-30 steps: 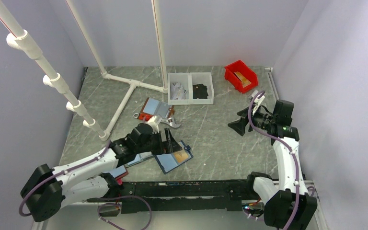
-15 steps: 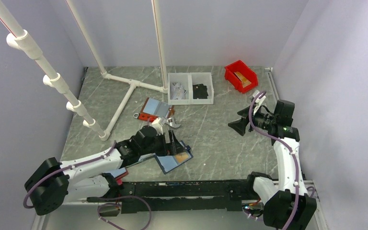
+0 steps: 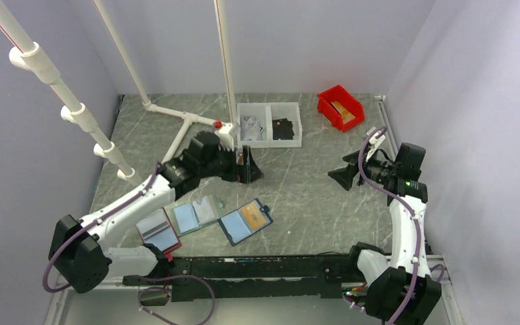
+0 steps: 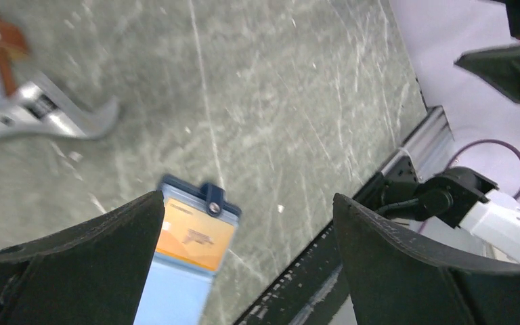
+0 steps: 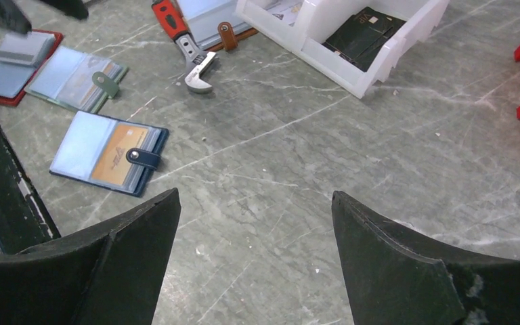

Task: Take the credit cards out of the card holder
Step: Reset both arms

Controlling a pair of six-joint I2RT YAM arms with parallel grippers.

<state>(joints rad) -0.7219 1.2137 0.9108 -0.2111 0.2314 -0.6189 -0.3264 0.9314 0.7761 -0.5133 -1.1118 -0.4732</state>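
I find the card holder (image 3: 245, 221) lying open on the table near the front edge, its light blue inside facing up. It sits just right of a green-edged holder (image 3: 196, 213). An orange card (image 5: 118, 156) sits in the half nearest the strap tab. My left claw (image 3: 248, 168) hangs over the table farther back, near a wrench (image 4: 40, 115), with its fingers spread wide and nothing between them. My right claw (image 3: 342, 177) is well off to the right, likewise spread and empty.

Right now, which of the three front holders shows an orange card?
The navy card holder, rightmost: orange card in its pocket. The green-edged holder and red-edged holder show none.
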